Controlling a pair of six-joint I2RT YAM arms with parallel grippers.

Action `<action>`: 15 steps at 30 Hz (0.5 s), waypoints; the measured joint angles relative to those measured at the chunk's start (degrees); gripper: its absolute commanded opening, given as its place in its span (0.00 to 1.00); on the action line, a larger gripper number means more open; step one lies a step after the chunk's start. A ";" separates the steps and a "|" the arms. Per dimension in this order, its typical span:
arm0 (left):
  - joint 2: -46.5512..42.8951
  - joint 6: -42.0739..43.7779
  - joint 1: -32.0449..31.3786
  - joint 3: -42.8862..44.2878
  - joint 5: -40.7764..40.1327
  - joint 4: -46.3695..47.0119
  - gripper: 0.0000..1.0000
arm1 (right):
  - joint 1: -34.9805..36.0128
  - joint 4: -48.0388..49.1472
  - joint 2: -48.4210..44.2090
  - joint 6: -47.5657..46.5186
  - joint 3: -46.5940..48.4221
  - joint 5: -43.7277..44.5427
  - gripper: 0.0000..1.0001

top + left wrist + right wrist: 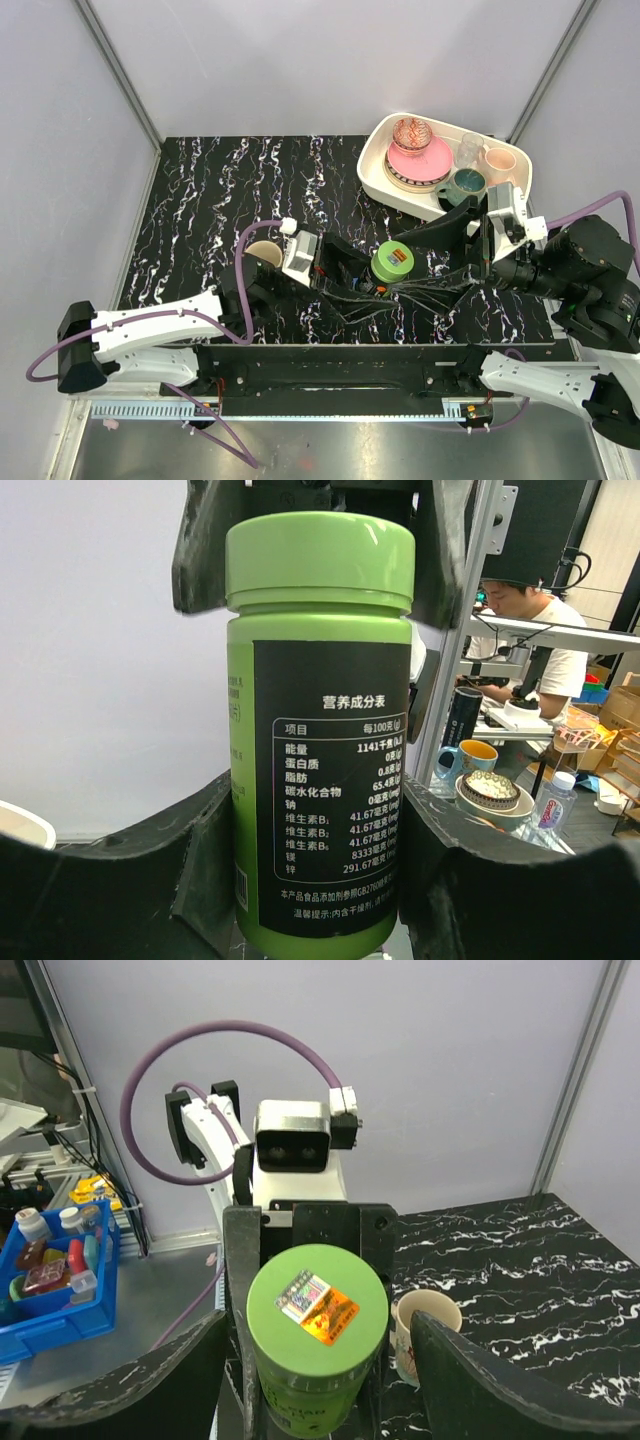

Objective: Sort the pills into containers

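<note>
Two arms reach inward over the black marbled table (220, 200) and meet near its middle. The left arm (150, 325) stretches from its base across to the right, and the right arm (580, 265) folds back at the elbow and comes in from the right edge. A white tray (372, 170) of dishes sits at the far right corner.

A green bottle (320, 780) hangs above the table between the two grippers. The left gripper (315, 810) is clamped on the bottle's lower body, one finger pressed to each side. The bottle's long axis runs across those fingers, bottom down and lid (317, 1305) up, facing the right wrist camera. The right gripper (318, 1330) straddles the lid with its jaws spread, each standing a little apart from the rim, so it grips nothing.

A beige mug (265, 253) stands on the table beside the left wrist.
</note>
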 measured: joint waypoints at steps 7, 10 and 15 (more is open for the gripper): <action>0.59 -0.02 -0.13 -0.11 0.35 0.33 0.00 | 0.00 3.56 0.04 2.14 -0.13 -1.55 0.73; 0.59 -0.02 -0.13 -0.26 0.37 0.50 0.00 | 0.00 4.61 0.22 2.75 -0.35 -2.16 0.71; 0.59 -0.02 -0.24 -0.52 0.42 0.96 0.00 | 0.00 5.42 0.74 3.56 -1.16 -2.78 0.70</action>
